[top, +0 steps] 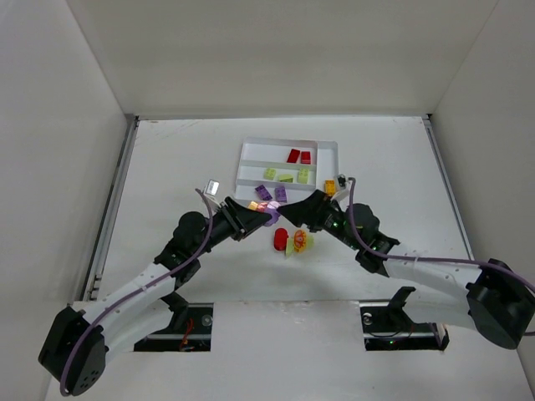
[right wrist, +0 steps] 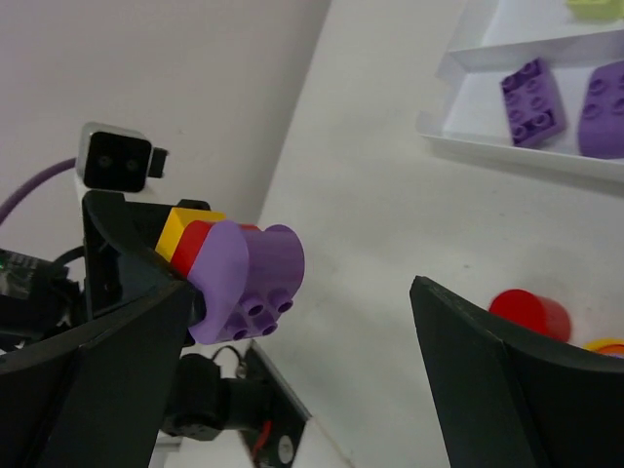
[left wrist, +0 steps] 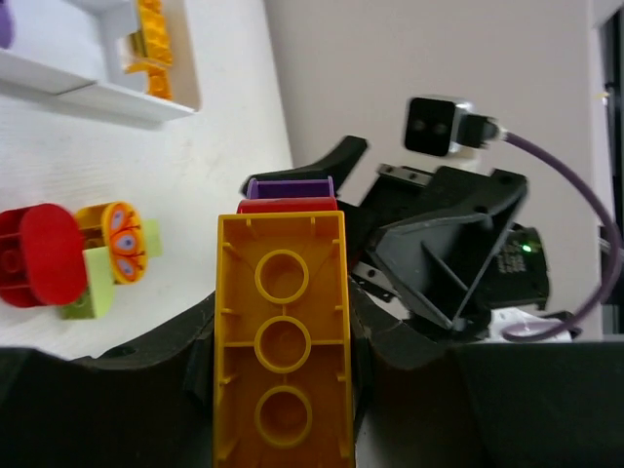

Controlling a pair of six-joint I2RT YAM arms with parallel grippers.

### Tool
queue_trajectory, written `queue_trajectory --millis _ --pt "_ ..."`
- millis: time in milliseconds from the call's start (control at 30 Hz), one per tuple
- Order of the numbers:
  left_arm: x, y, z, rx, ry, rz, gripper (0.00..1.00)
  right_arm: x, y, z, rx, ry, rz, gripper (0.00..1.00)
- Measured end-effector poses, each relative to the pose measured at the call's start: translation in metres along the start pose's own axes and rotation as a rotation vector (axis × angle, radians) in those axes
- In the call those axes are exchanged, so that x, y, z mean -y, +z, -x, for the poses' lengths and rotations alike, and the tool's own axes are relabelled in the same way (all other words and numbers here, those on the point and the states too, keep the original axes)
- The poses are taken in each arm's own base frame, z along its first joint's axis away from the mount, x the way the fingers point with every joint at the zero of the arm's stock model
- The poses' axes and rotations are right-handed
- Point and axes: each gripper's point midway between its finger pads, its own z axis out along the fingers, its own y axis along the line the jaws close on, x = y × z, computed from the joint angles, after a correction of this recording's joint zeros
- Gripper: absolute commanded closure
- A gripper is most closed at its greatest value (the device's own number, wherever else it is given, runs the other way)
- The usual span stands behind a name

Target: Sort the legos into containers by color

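Observation:
My left gripper [top: 256, 214] is shut on an orange-yellow brick [left wrist: 283, 283], the near end of a stack with a red brick [left wrist: 288, 205] and a rounded purple brick [right wrist: 249, 278], held above the table. My right gripper [top: 290, 215] is open, and the purple end lies between its jaws, close to one finger [right wrist: 107, 370]. The white tray [top: 251, 159] holds red bricks [top: 299, 156], lime bricks [top: 286, 176], purple bricks [top: 271, 193] and an orange brick [top: 331, 186] in the crosswise slot.
Loose on the table below the grippers lie a red brick [top: 280, 240] and an orange round piece on a lime brick [top: 299, 242], also in the left wrist view [left wrist: 39, 255]. White walls enclose the table.

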Motion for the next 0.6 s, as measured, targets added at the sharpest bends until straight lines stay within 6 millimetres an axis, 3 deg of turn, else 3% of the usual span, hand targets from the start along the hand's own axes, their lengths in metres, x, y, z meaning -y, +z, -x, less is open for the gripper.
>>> queue_trajectory --millis 200,467,600 --pt "0.020 -0.001 -0.014 -0.040 0.008 -0.077 0.77 -0.016 0.003 -0.005 -0.018 0.088 0.097 0.09" --pt "0.027 -0.002 -0.022 -0.065 0.011 -0.104 0.77 -0.037 -0.001 -0.002 -0.018 0.132 0.195 0.39" --pt "0.030 -0.002 -0.021 -0.062 0.009 -0.116 0.76 -0.042 -0.002 -0.003 -0.022 0.161 0.223 0.39"
